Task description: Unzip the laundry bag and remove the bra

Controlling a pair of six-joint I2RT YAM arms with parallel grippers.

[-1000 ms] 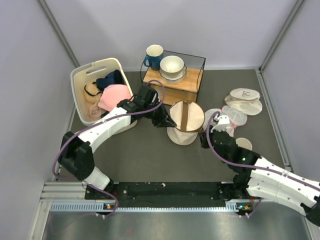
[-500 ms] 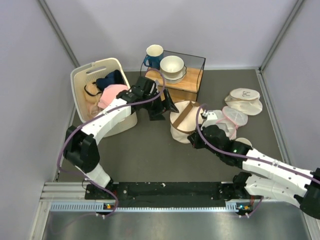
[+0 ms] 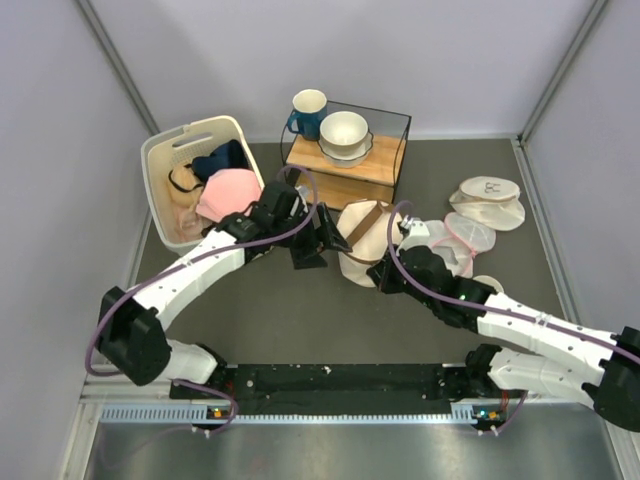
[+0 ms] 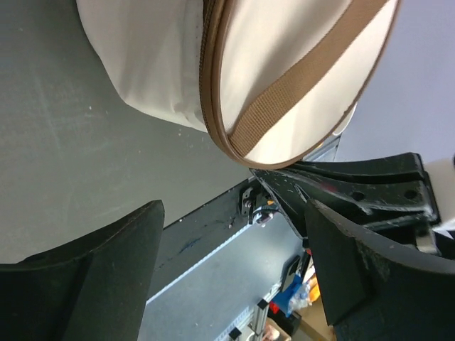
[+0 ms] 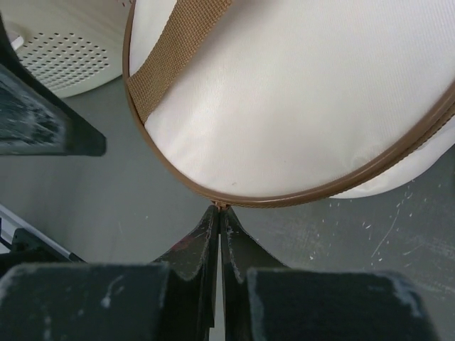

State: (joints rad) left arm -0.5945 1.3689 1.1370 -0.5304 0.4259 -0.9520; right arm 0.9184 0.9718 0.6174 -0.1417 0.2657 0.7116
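Observation:
The cream laundry bag (image 3: 367, 230) with a brown strap lies tilted at the table's middle, its round zipped top facing up. My right gripper (image 3: 381, 277) is at the bag's near edge. In the right wrist view it (image 5: 220, 208) is shut on the small zipper pull at the brown zip rim of the bag (image 5: 298, 92). My left gripper (image 3: 322, 243) hangs open just left of the bag, touching nothing. The left wrist view shows the left gripper (image 4: 234, 273) spread wide below the bag (image 4: 284, 64). The bra is hidden.
A cream plastic basket (image 3: 160, 165) holding clothes stands at the back left. Behind the bag a wire-framed wooden box (image 3: 350, 165) carries a blue mug (image 3: 305, 112) and a bowl (image 3: 344, 133). Round mesh pouches (image 3: 487, 203) lie at the right.
My left gripper has opened, let go of the bag and drawn back to its left. The right gripper has slid left along the bag's near rim, still shut. The bag has turned.

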